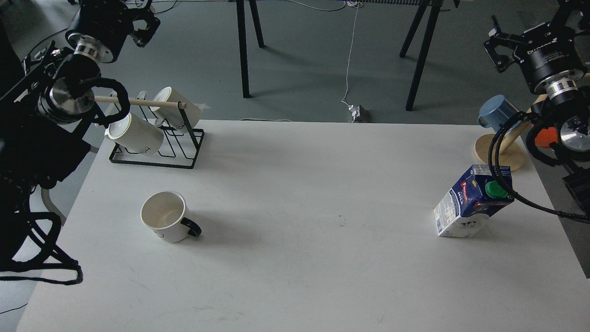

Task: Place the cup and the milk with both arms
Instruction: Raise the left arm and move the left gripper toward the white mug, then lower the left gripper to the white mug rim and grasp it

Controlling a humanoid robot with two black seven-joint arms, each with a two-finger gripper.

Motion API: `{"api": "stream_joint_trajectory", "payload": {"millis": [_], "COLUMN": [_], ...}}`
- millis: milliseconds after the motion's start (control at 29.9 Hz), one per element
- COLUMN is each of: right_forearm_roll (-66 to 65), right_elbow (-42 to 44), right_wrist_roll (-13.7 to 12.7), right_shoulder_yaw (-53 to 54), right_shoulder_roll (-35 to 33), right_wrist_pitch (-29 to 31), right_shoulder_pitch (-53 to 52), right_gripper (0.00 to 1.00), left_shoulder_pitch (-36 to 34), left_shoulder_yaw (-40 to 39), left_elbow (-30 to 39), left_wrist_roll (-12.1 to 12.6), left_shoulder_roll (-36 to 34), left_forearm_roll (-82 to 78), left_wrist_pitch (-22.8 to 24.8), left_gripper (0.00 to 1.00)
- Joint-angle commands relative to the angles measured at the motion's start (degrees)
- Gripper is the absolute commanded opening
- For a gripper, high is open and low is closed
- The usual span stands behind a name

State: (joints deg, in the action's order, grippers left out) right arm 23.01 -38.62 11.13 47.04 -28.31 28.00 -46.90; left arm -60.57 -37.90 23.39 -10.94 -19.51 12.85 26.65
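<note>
Standing upright, white cup [163, 223] with black handle, blue-white milk [470, 203], green cap

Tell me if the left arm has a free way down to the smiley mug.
Probably yes. The cup stands upright alone on bare table, with nothing above it. The mug rack sits farther back, off the path. The left gripper hangs high above the table's far left corner.

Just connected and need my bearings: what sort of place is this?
Probably a lab or workshop test setup, not a kitchen: a plain white table on a grey floor, a white cable and plug block lying loose on it, and black trestle legs behind.
</note>
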Motion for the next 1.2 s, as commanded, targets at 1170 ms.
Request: {"api": "stream_joint_trajectory", "payload": {"millis": [1170], "right_forearm_roll": [-0.2], "right_elbow": [-3.2], "right_wrist_roll": [-0.1], "right_shoulder_yaw": [0.9], "right_shoulder_roll": [-4.6], "right_wrist_pitch": [0.0], "right_shoulder_pitch": [1.6], "right_gripper": [1.00], "left_shoulder_pitch": [18.2], "left_shoulder_yaw": [9.6], "left_elbow": [59.8], "left_wrist_roll": [-6.3], "left_shoulder_roll": [-44.5], "left_forearm_roll": [-50.1], "left_wrist_pitch": [-1.8], "left_gripper": [0.96]}}
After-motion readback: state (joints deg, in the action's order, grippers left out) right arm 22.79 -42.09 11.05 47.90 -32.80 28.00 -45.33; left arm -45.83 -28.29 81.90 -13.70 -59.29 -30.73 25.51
